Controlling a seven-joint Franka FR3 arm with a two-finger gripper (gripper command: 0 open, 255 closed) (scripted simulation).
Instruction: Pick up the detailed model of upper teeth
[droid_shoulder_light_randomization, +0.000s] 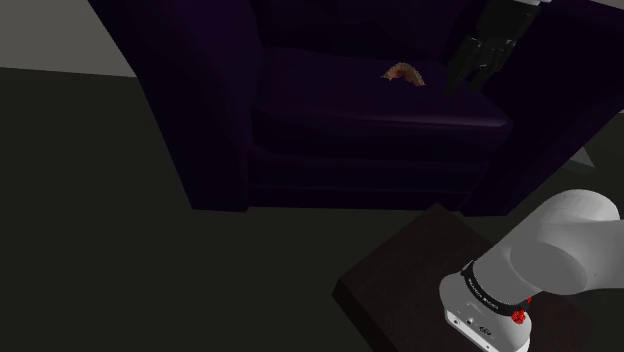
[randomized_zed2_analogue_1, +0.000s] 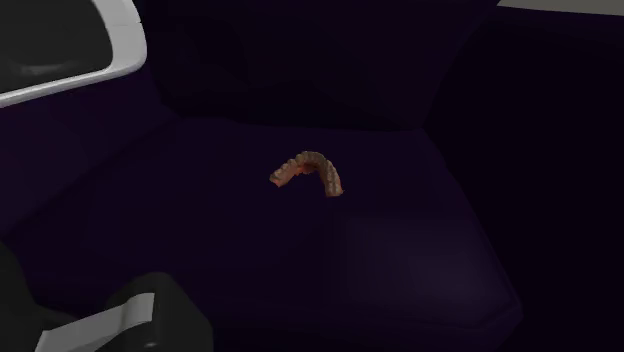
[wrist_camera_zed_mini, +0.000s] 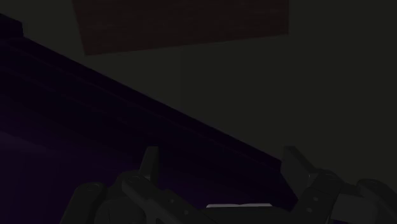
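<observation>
1. My claw (wrist_camera_zed_mini: 221, 159) hangs released. Its two black fingers (wrist_camera_zed_mini: 150, 163) stand apart with nothing between them, so I hold nothing.
2. In the shoulder view the claw hovers over the back of the seat cushion (droid_shoulder_light_randomization: 380, 110), close beside the inner face of the armrest (droid_shoulder_light_randomization: 560, 80) on that view's right.
3. The teeth model (randomized_zed2_analogue_1: 318, 162), a small pinkish-brown arch, lies flat on the dark purple cushion. It is near the claw, toward the shoulder view's left, apart from it and untouched.
4. Progress, as I judge it: the reach to the armchair (droid_shoulder_light_randomization: 210, 110) is made, but nothing of the pick itself is done. What is left is lining up over the model, coming down, clenching on the arch and lifting.
5. Room to move: the cushion around the model is bare on every side, so the way down from above looks open. The tight edges are the armrest beside my claw and the backrest (droid_shoulder_light_randomization: 330, 25) behind the model. A sideways shift toward the model would take me away from the armrest, not into it.
6. Farther out, the cushion's front edge drops to the dark floor (droid_shoulder_light_randomization: 120, 230). My white arm (droid_shoulder_light_randomization: 560, 250) rises from the brown stand (droid_shoulder_light_randomization: 420, 270) there, well apart from the model. I judge that nothing on that side crowds the lift.
</observation>
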